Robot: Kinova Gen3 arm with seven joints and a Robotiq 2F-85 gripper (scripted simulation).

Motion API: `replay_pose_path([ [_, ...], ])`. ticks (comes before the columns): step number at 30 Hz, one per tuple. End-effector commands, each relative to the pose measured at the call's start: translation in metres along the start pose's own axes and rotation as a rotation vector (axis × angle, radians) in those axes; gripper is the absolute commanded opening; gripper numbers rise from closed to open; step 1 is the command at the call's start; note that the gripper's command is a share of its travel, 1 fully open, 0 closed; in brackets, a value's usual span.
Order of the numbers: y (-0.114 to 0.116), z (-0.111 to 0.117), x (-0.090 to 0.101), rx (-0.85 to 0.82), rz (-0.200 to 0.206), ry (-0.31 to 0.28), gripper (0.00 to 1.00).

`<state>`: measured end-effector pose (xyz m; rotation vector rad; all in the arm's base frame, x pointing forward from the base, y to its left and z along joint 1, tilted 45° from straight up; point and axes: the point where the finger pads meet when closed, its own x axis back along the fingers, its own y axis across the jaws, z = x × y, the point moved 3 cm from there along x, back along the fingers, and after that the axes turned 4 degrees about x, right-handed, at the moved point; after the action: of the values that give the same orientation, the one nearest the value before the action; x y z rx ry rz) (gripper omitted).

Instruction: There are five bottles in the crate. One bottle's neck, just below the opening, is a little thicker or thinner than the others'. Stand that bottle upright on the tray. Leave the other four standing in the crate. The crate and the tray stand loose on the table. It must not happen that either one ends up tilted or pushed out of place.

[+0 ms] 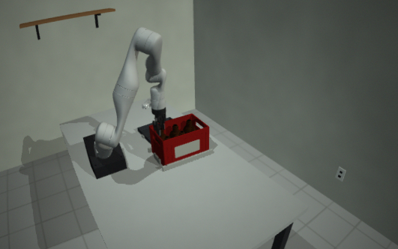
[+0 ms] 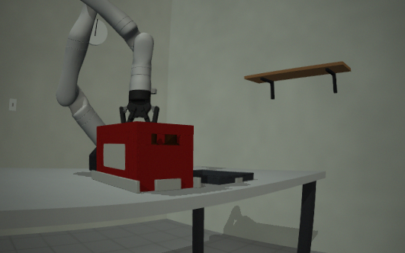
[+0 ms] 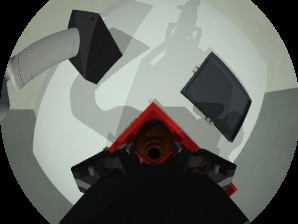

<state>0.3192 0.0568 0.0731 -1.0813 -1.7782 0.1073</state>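
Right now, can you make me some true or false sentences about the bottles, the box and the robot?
1. The bottle crate is blue. False: it is red.
2. The gripper is open around a brown bottle's neck. True.
3. The dark tray holds a bottle. False: no bottle stands on it.
4. The crate stands upright on the table. True.
5. The wooden wall shelf is inside the crate. False: it hangs on the wall.
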Motion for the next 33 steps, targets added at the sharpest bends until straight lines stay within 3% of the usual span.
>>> replay_pose_path([
  [1, 0.0004, 0.0, 0.0005, 0.0, -0.001, 0.0, 0.64],
  [8, 0.0004, 0.0, 0.0005, 0.0, -0.001, 0.0, 0.64],
  [9, 0.0004, 0.0, 0.0005, 0.0, -0.001, 0.0, 0.0],
  [33, 0.0004, 0.0, 0.0005, 0.0, -0.001, 0.0, 0.0],
])
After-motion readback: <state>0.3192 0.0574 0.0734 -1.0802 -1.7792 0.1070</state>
